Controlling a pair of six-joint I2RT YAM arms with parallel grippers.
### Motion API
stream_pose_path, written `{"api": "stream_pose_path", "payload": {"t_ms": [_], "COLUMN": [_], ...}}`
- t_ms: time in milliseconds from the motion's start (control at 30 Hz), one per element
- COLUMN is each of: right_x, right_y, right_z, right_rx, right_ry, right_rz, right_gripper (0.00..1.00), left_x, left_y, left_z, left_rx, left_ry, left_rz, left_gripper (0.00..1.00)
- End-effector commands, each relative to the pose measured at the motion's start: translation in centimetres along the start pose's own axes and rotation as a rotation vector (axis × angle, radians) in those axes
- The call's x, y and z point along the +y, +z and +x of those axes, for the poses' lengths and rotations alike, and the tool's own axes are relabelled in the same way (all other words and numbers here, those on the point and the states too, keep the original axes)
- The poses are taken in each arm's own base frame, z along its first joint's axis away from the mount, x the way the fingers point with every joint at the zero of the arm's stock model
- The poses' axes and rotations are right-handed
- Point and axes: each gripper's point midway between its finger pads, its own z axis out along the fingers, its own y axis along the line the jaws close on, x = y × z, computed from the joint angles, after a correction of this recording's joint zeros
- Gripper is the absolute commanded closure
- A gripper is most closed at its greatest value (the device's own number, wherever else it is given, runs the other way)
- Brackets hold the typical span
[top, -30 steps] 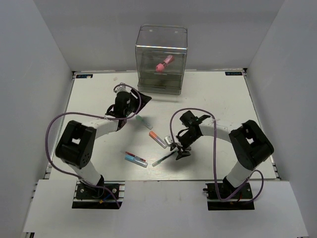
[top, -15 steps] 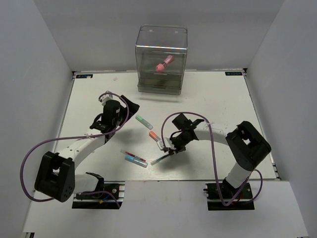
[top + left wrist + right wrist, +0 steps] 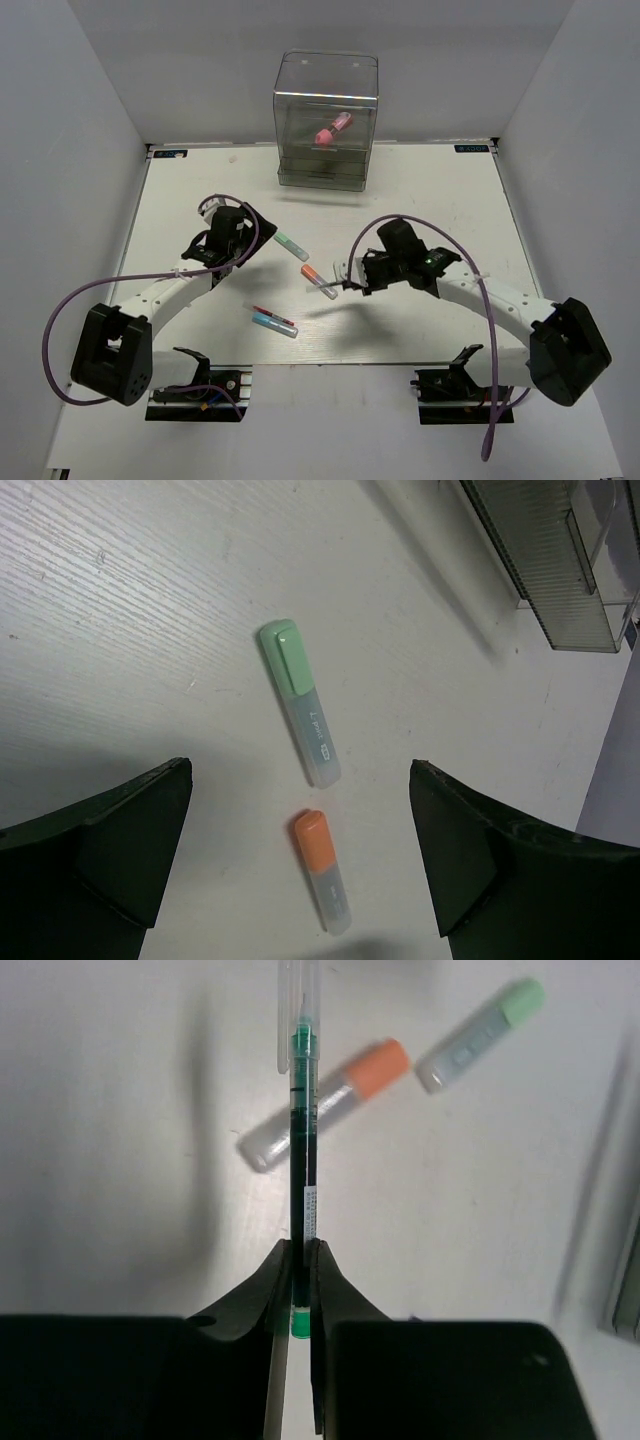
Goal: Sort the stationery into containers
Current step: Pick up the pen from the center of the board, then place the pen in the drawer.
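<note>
While right claw (image 3: pixel 300 1252) grips pen (image 3: pixel 301 1160), cap (image 3: pixel 290 1010) cropped

Pen (image 3: pixel 301 1160) end beyond top edge

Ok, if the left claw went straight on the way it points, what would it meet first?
Most likely the green-capped marker, lying on the table between the fingertips of the open left claw, though depth is hard to judge.
</note>
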Motion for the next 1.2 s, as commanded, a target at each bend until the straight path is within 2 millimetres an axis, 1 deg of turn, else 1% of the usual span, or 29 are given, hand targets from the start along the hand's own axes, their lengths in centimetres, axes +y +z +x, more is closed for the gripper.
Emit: {"api": "stream_pose_path", "payload": {"t_ms": [0,67,100,133,167,233,267,333,367,400,433,467,500,533,600,633,667,700,733,767,800,833,867,900,933,1000,1067,1100,1167], "right_x": [-6.3,-9.6,-11.5,-12.6,-15.2,-17.2,-19.6,-21.5,-23.2,-23.8,-25.0,-25.3,-27.2,-27.3,-27.7,-29.4,-29.6,-30.2,-30.9,-31.6,-31.3,-32.0,-32.5,-32.5,-33.1,-33.3,-33.6,-33.5,-33.7], "right_y": [-1.3,-2.5,-2.4,-2.7,-3.3,-3.1,-3.3,-3.8,-3.3,-3.3,-3.2,-2.3,-3.3,-2.5,-1.3,-2.2,-2.0,-1.3,-1.6,-1.8,-0.6,-0.8,-0.8,-0.5,-0.8,-0.7,-0.9,-0.7,-0.7], "right_z": [1.6,1.3,1.6,1.8,1.2,2.5,1.6,1.7,1.7,1.9,2.0,3.0,1.8,2.8,4.6,3.9,4.4,5.0,4.9,5.1,6.5,6.3,6.7,7.3,7.4,8.1,8.2,8.7,8.7], "right_rx": [0.073,0.075,0.082,0.091,0.082,0.116,0.101,0.105,0.106,0.111,0.114,0.14,0.125,0.138,0.178,0.177,0.189,0.202,0.203,0.218,0.239,0.243,0.253,0.266,0.274,0.288,0.289,0.3,0.305], "right_ry": [0.142,0.174,0.2,0.21,0.208,0.226,0.212,0.19,0.169,0.163,0.155,0.144,0.116,0.123,0.107,0.081,0.077,0.069,0.063,0.054,0.065,0.06,0.062,0.068,0.068,0.077,0.075,0.077,0.07], "right_rz": [0.262,0.376,0.413,0.443,0.487,0.52,0.551,0.579,0.588,0.593,0.601,0.585,0.619,0.601,0.579,0.615,0.606,0.601,0.613,0.623,0.597,0.61,0.621,0.616,0.633,0.635,0.643,0.639,0.643], "right_gripper": [1.0,1.0,1.0,1.0,1.0,1.0,1.0,1.0,1.0,1.0,1.0,1.0,1.0,1.0,1.0,1.0,1.0,1.0,1.0,1.0,1.0,1.0,1.0,1.0,0.99,0.98,0.96,0.96,0.92], "left_x": [-0.8,-1.2,-1.0,-1.5,-1.5,-1.7,-2.2,-2.3,-2.5,-2.4,-2.3,-2.2,-2.2,-2.5,-1.9,-2.2,-1.5,-1.7,-1.7,-1.7,-1.9,-1.9,-1.9,-1.9,-1.9,-1.7,-1.7,-1.5,-1.5], "left_y": [0.1,0.1,0.3,0.3,0.3,0.0,-0.3,-0.9,-1.1,-1.0,-1.3,-1.6,-1.6,-1.9,-2.0,-2.3,-2.2,-2.4,-2.4,-2.4,-2.6,-2.6,-2.6,-2.6,-2.6,-2.4,-2.4,-2.2,-2.2], "left_z": [-0.5,-0.2,-0.1,-0.4,-0.4,-0.4,-0.8,-1.1,-1.2,-1.3,-1.3,-1.3,-1.3,-1.6,-1.2,-1.4,-1.2,-1.3,-1.3,-1.3,-1.5,-1.5,-1.5,-1.5,-1.5,-1.3,-1.3,-1.2,-1.2], "left_rx": [-0.005,0.015,0.02,0.014,0.014,0.016,0.002,-0.009,-0.014,-0.022,-0.024,-0.028,-0.028,-0.036,-0.032,-0.039,-0.036,-0.041,-0.041,-0.041,-0.046,-0.046,-0.046,-0.046,-0.046,-0.041,-0.041,-0.036,-0.036], "left_ry": [-0.01,-0.01,-0.008,-0.01,-0.01,0.01,0.007,0.027,0.026,0.037,0.036,0.035,0.035,0.033,0.034,0.032,0.035,0.033,0.033,0.033,0.032,0.032,0.032,0.032,0.032,0.033,0.033,0.035,0.035], "left_rz": [0.015,0.028,0.02,0.029,0.029,0.043,0.064,0.078,0.086,0.081,0.085,0.09,0.09,0.102,0.096,0.106,0.086,0.093,0.093,0.093,0.101,0.101,0.101,0.101,0.101,0.093,0.093,0.086,0.086], "left_gripper": [0.0,0.0,0.0,0.0,0.0,0.0,0.0,0.01,0.03,0.03,0.03,0.03,0.03,0.03,0.03,0.03,0.03,0.03,0.03,0.03,0.03,0.03,0.03,0.03,0.03,0.03,0.03,0.03,0.03]}}
